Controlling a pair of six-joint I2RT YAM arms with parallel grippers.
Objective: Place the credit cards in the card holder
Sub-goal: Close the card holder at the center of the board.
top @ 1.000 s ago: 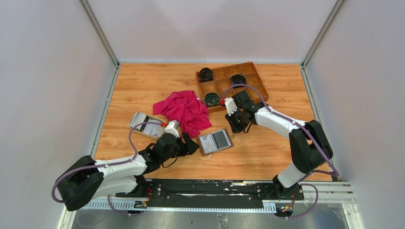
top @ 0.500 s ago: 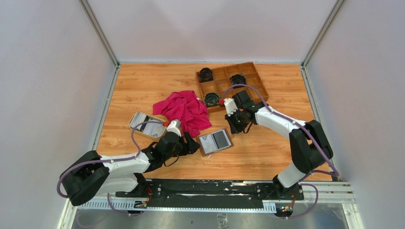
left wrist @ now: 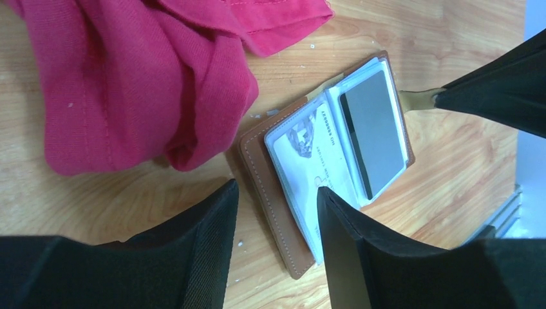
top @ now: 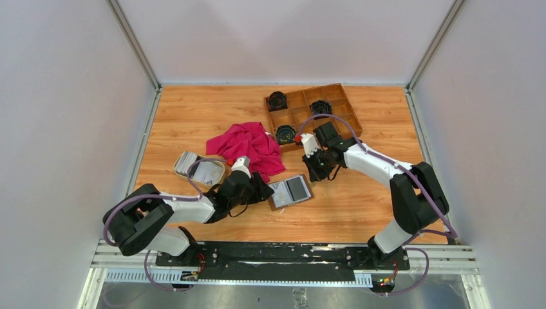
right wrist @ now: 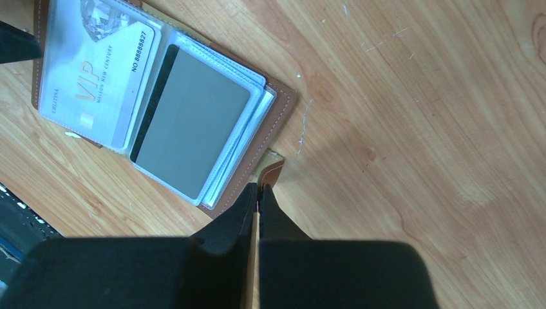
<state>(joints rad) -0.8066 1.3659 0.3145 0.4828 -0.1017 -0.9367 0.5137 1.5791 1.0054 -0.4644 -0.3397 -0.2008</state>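
Observation:
The card holder [top: 290,191] lies open on the table, brown leather outside, clear sleeves showing a white VIP card and a grey card [right wrist: 187,122]. My right gripper [top: 317,172] is shut on its snap tab [right wrist: 273,168] at the far right edge. My left gripper [top: 263,191] stands open at the holder's left side. Its fingers [left wrist: 212,225] straddle the stitched leather edge [left wrist: 264,174] without pinching it. The credit cards [top: 203,171], a loose white and grey stack, sit in a cream oval dish [top: 222,168] left of my left wrist.
A crumpled red cloth [top: 250,148] lies just behind the card holder, close to my left fingers [left wrist: 141,77]. A brown wooden compartment tray [top: 335,87] with black round parts stands at the back right, behind my right wrist.
My left arm has swung right, bringing its gripper up to the card holder's left edge while its jaws narrowed. My right gripper has closed on the snap tab and stayed in place.

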